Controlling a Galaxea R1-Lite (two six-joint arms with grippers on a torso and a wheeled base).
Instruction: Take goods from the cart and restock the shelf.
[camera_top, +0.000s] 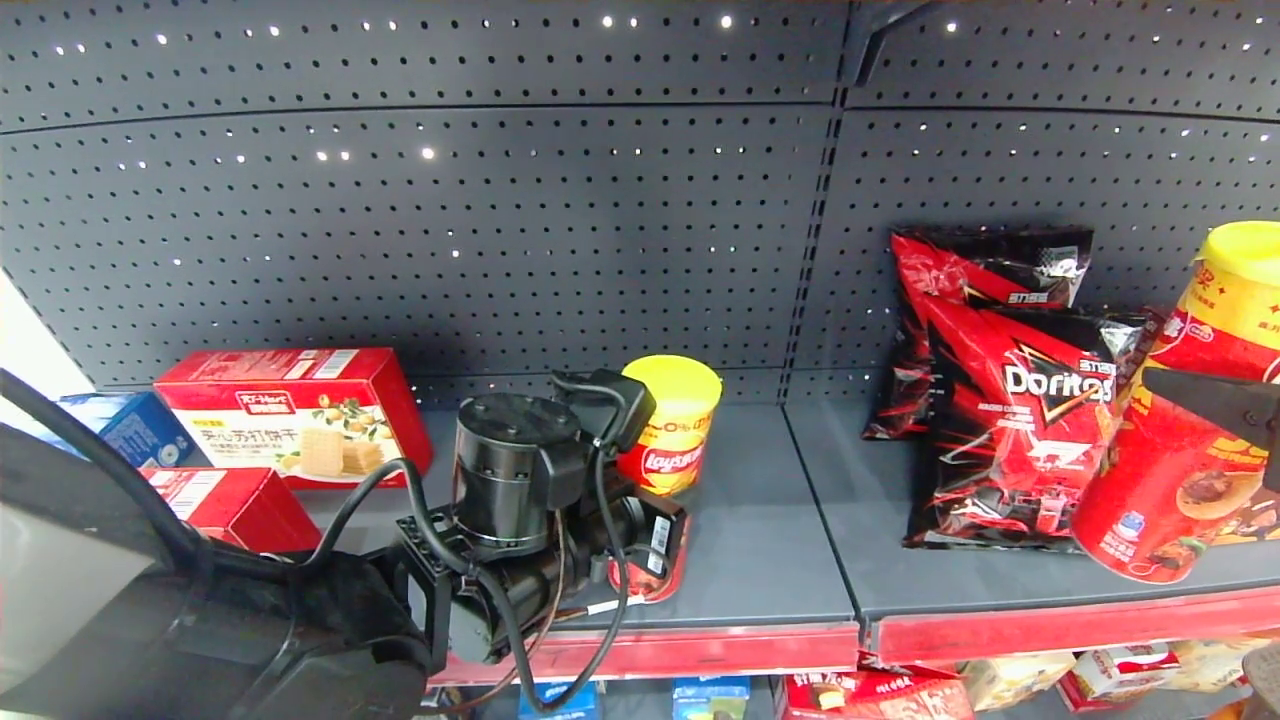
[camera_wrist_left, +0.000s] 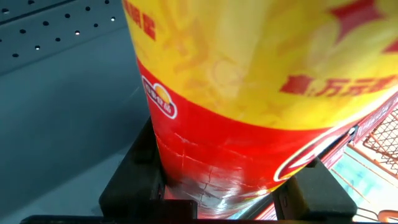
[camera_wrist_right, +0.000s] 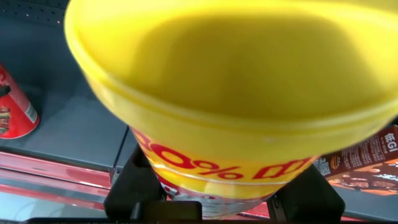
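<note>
My left gripper (camera_top: 650, 530) is shut on a red chip canister with a yellow lid (camera_top: 672, 440), held low over the grey shelf (camera_top: 760, 540) near its front edge, leaning back. In the left wrist view the canister (camera_wrist_left: 249, 93) sits between my black fingers (camera_wrist_left: 134, 186). At the right edge my right gripper (camera_top: 1230, 405) is shut on a larger red canister with a yellow lid (camera_top: 1170, 500), tilted above the shelf beside the chip bags. The right wrist view shows its yellow lid (camera_wrist_right: 236, 93) close up between the fingers (camera_wrist_right: 134, 186).
Two red and black chip bags (camera_top: 1010, 400) stand at the back right. Red cracker boxes (camera_top: 300, 410) and a blue box (camera_top: 130, 430) fill the left end. A perforated back panel (camera_top: 500, 220) closes the shelf. More goods lie on the shelf below (camera_top: 880, 695).
</note>
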